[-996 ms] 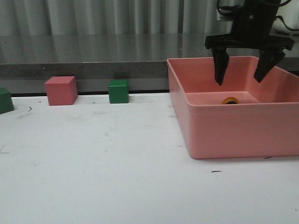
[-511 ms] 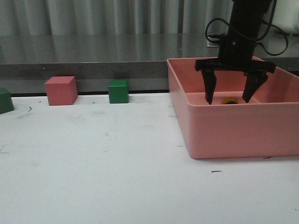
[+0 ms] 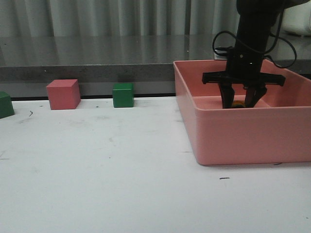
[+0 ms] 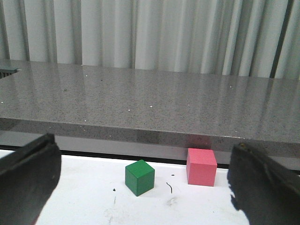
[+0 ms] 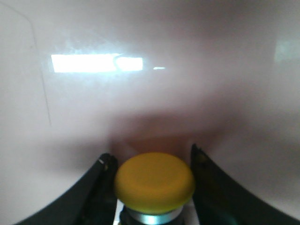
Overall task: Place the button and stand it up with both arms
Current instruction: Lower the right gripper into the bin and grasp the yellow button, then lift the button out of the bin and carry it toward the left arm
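The button (image 3: 238, 104) sits low inside the pink bin (image 3: 248, 136); only a sliver of its yellow cap shows over the front wall. My right gripper (image 3: 239, 103) reaches down into the bin with its fingers drawn in on both sides of the cap. Up close, the yellow domed cap (image 5: 154, 180) fills the gap of the right gripper (image 5: 151, 154), and both fingers (image 5: 105, 187) touch its sides. The button's base is hidden. My left gripper (image 4: 144, 143) is open and holds nothing; it is outside the front view.
A pink cube (image 3: 63, 94) and a green cube (image 3: 123, 94) stand at the back of the white table, with another green cube (image 3: 5, 104) at the left edge. The left wrist sees a green cube (image 4: 139, 177) and the pink cube (image 4: 201, 167) below a grey ledge.
The right gripper came down from above the bin into it, and its wide-open fingers closed in around the button.
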`<control>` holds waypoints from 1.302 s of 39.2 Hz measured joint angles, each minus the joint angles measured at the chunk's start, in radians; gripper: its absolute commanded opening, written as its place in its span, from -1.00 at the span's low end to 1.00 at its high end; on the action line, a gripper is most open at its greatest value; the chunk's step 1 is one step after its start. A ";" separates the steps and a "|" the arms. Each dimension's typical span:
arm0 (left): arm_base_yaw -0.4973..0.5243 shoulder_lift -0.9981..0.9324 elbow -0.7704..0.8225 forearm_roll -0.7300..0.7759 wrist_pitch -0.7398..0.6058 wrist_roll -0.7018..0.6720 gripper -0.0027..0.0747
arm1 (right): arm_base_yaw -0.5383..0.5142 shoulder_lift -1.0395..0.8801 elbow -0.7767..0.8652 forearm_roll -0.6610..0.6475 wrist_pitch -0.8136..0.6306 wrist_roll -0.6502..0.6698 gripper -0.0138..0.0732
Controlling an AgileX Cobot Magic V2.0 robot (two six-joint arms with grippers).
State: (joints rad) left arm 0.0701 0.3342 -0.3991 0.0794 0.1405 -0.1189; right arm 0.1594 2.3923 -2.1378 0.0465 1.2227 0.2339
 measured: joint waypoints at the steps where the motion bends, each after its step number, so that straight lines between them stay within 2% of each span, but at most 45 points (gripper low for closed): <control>1: 0.000 0.000 0.000 0.000 0.000 0.000 0.86 | 0.000 0.000 0.000 0.000 0.000 0.000 -0.03; 12: 0.000 0.000 0.000 0.000 0.000 0.000 0.86 | 0.000 -0.021 -0.039 0.000 0.002 0.002 -0.03; 33: 0.000 0.000 0.000 0.000 0.000 0.000 0.86 | 0.039 -0.287 -0.110 0.016 0.026 0.002 -0.03; 40: 0.000 0.000 0.000 0.000 0.000 0.000 0.86 | 0.141 -0.335 -0.112 0.022 0.029 0.000 -0.03; 51: 0.000 0.000 0.000 0.000 0.000 0.000 0.86 | 0.387 -0.330 -0.114 0.055 0.031 -0.002 -0.03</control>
State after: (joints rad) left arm 0.0701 0.3342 -0.3991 0.0794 0.1405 -0.1189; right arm 0.5464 2.0626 -2.2522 0.1020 1.2536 0.2318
